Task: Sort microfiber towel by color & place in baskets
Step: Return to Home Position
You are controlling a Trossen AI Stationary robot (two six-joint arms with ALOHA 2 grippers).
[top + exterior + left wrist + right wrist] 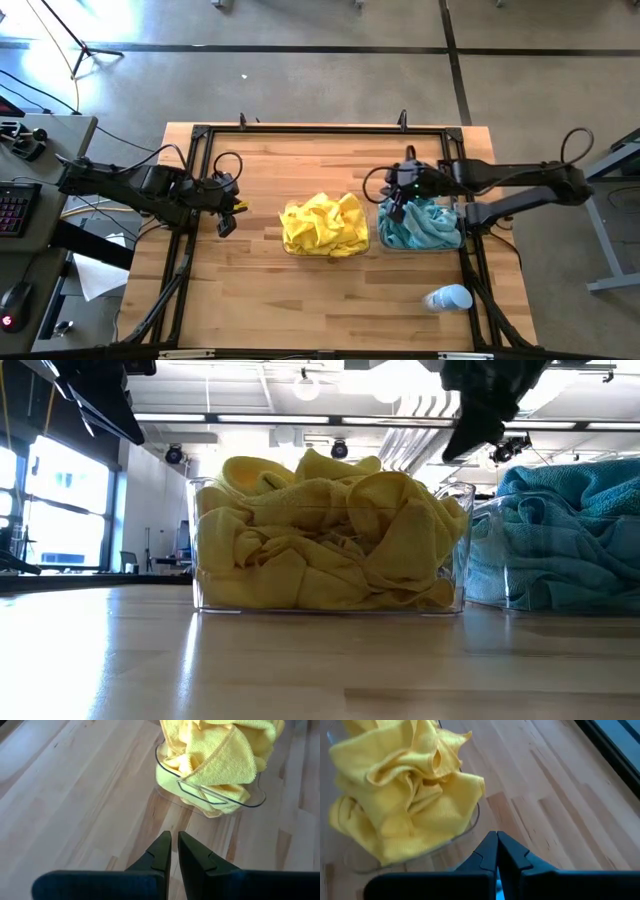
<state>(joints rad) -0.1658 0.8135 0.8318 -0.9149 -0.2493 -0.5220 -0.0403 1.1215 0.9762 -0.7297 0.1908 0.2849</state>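
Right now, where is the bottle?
High view: the bottle is on the table at the picture's lower right, below the teal towels.

The table [330,290] is pale plank wood, smooth with a faint sheen, the yellow towels [322,224] and teal towels [420,228] are soft, nappy cloth, the bins [210,795] clear glossy plastic, and the frame [320,129] matt black metal.

Nothing legible is showing in any view: no txt, brand, no. or sign. Bottle [447,298] is showing only white and light blue, any print too small to tell. Keyboard [14,208] keys likewise.
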